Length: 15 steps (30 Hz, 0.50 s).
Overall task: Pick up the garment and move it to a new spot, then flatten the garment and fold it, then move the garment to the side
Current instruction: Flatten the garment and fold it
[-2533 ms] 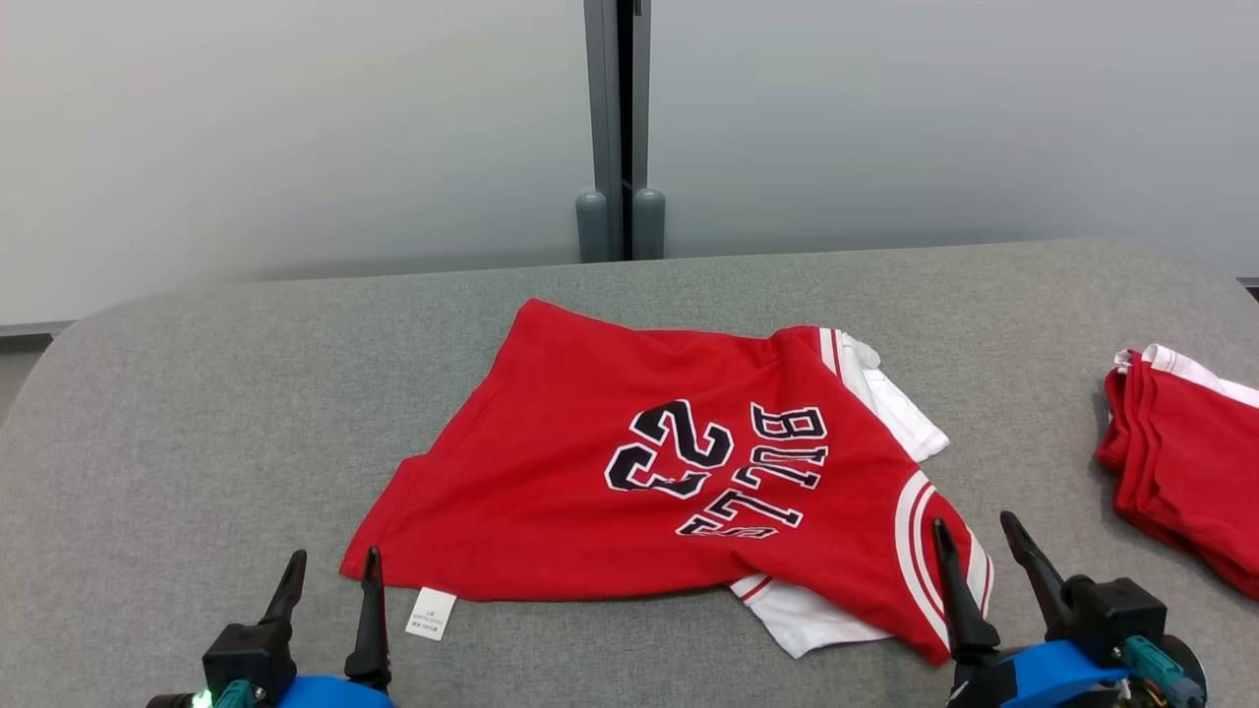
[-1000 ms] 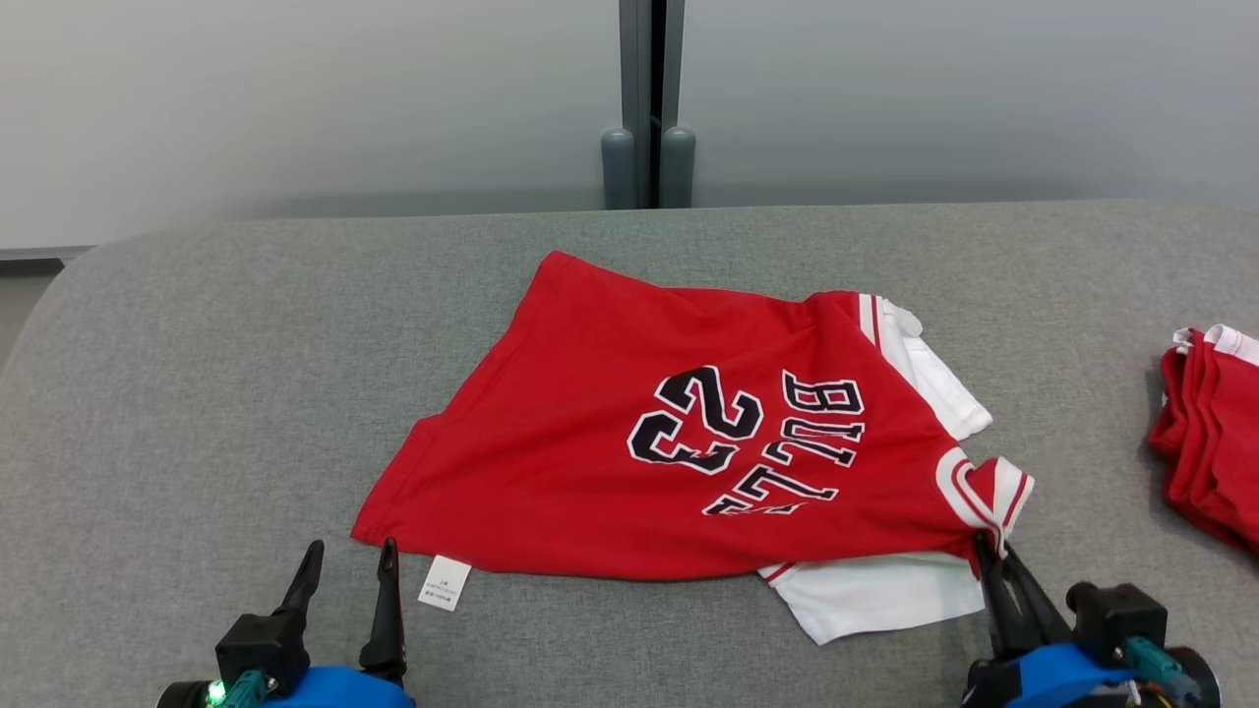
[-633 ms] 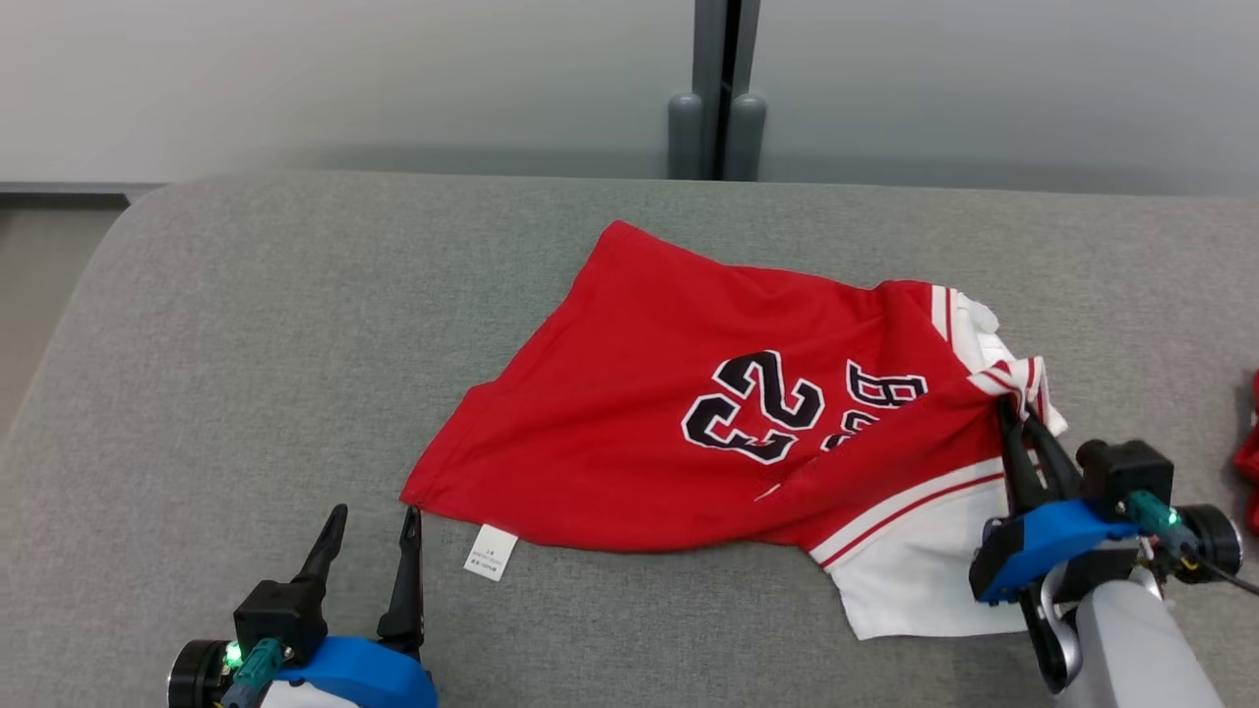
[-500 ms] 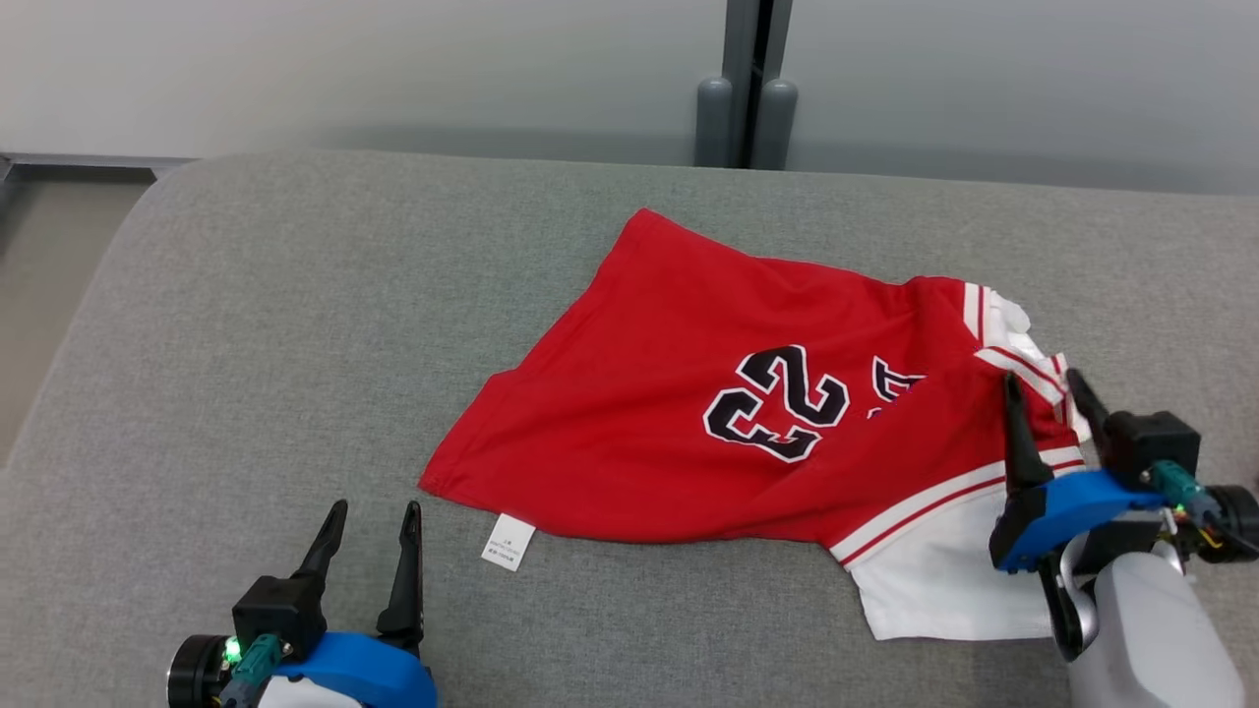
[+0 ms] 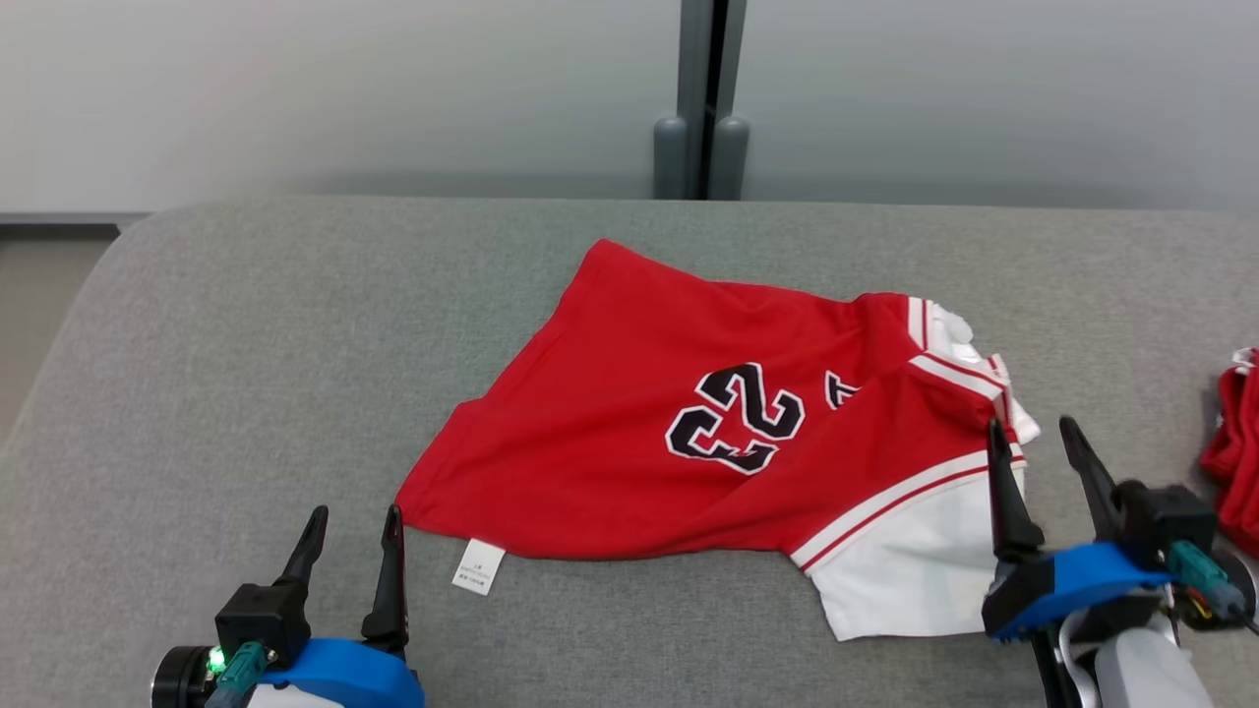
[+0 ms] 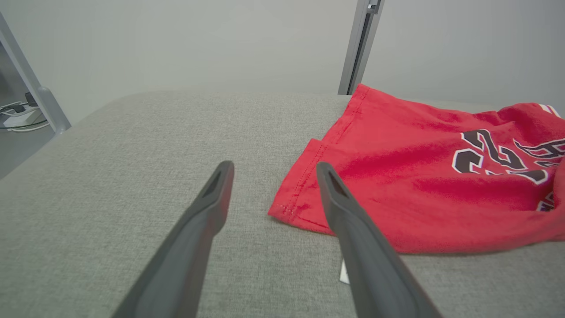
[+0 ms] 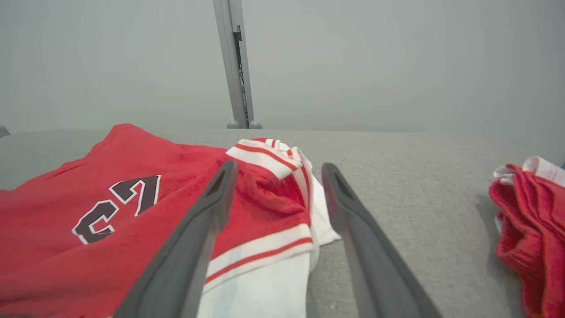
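The garment [image 5: 639, 413] is a red jersey with a black "23", red and white trim and a white sleeve, lying spread on the grey padded table [image 5: 246, 324]. Its right end is folded over onto the lettering. My right gripper [image 5: 1033, 442] stands open at that folded right edge, holding nothing; its wrist view shows the folded sleeve [image 7: 269, 190] between and beyond the fingers. Open too, my left gripper [image 5: 356, 531] hovers just short of the jersey's near left corner [image 6: 287, 212], beside a white care tag [image 5: 479, 567].
A second red and white garment [image 5: 1234, 442] lies bunched at the table's right edge, also in the right wrist view [image 7: 529, 212]. A grey post [image 5: 700, 98] stands behind the table against a pale wall. Bare grey surface lies left of the jersey.
My right gripper carried the jersey's near right corner up and over onto the lettering, then opened and let it go and drew back. The head camera shifted. The left gripper stayed put.
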Available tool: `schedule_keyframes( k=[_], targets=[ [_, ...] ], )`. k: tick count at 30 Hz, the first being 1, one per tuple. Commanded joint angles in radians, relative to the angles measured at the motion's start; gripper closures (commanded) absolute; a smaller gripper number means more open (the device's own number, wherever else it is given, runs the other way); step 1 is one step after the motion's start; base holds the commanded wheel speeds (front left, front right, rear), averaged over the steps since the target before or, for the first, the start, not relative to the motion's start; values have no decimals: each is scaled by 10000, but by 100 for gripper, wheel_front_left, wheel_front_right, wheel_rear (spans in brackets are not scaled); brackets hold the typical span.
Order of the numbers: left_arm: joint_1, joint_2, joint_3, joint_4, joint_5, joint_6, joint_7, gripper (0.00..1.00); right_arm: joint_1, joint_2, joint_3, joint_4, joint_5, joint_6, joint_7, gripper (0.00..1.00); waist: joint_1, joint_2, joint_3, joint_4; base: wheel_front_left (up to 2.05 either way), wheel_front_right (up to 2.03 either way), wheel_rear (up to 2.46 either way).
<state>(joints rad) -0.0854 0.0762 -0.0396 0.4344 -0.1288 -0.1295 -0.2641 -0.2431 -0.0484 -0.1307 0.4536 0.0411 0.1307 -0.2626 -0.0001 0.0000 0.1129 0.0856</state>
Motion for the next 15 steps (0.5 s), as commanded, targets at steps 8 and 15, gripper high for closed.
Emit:
schedule_keyframes(
  k=[8, 15],
  targets=[
    [360, -118, 317, 56, 317, -16, -1, 0, 1314, -39, 221, -600, 462, 3, -29, 0, 1, 0, -686, -457, 0, 0, 0],
    [721, -200, 473, 128, 473, 121, -1, 0, 2037, -35, 427, -735, 398, 3, -29, 0, 1, 0, -1078, -617, 0, 0, 0]
  ],
)
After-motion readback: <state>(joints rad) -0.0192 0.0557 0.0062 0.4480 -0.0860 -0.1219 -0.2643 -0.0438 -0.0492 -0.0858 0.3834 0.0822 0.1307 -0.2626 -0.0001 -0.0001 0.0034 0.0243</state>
